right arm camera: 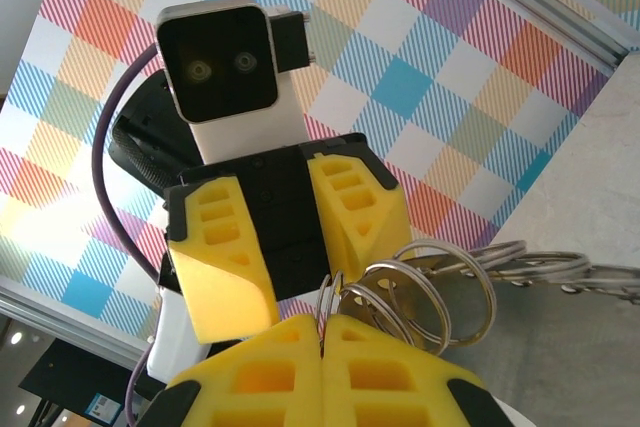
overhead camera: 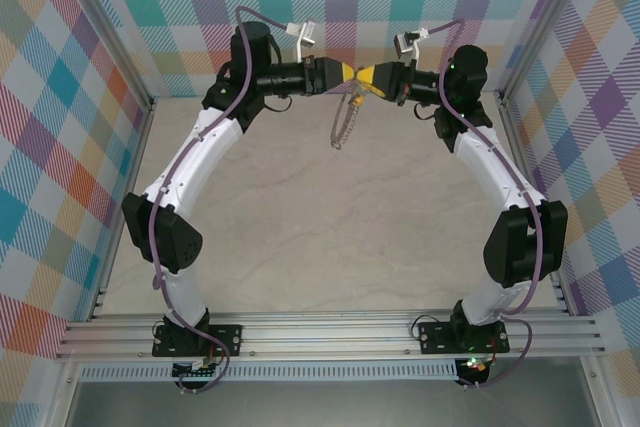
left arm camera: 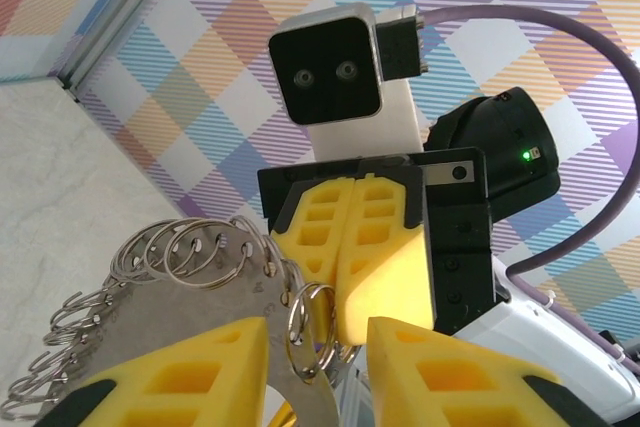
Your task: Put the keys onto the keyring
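At the back of the table my two grippers meet tip to tip, left gripper [overhead camera: 345, 74] and right gripper [overhead camera: 366, 75]. The grey keyring [overhead camera: 343, 125] hangs down from them, floppy. In the right wrist view my right gripper [right arm camera: 322, 319] is shut on one small loop of the keyring [right arm camera: 450, 282]. In the left wrist view my left gripper [left arm camera: 318, 327] stands open, its yellow fingers on either side of a small loop and the keyring's flat grey rim [left arm camera: 190, 317]. The right gripper [left arm camera: 345, 322] points in from the side. A yellowish sliver [left arm camera: 265, 409] shows below the rim; whether it is the keys I cannot tell.
Checked cloth walls [overhead camera: 60, 97] and metal frame posts [overhead camera: 110, 37] close in the marble-look table [overhead camera: 300, 217] on three sides. A metal rail [overhead camera: 330, 332] carrying both arm bases runs along the near edge.
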Robot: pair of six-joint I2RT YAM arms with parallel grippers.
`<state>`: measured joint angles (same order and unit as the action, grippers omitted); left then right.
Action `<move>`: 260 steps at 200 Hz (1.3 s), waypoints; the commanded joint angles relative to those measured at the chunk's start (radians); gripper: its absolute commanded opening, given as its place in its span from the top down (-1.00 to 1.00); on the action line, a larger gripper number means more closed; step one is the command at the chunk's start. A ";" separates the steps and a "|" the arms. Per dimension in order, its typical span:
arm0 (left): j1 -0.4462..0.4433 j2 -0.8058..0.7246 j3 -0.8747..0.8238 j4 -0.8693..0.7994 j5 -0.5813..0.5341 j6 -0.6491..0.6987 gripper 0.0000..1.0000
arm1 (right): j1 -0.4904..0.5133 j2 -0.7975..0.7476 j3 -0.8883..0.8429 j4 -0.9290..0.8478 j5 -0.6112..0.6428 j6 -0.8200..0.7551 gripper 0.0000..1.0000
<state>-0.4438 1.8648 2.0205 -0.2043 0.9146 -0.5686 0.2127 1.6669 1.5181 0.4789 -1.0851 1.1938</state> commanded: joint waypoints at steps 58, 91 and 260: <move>-0.021 0.021 0.042 0.057 0.023 -0.021 0.65 | 0.001 -0.039 -0.006 0.056 0.002 -0.003 1.00; -0.023 0.020 0.042 0.085 0.018 -0.039 0.88 | 0.001 -0.039 -0.011 0.046 -0.004 -0.011 1.00; -0.041 -0.105 -0.168 0.327 -0.145 -0.207 1.00 | -0.001 -0.151 -0.191 0.013 0.119 -0.049 0.46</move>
<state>-0.4709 1.8168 1.8526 0.0387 0.7670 -0.7563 0.2089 1.5482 1.3411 0.4698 -0.9798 1.1633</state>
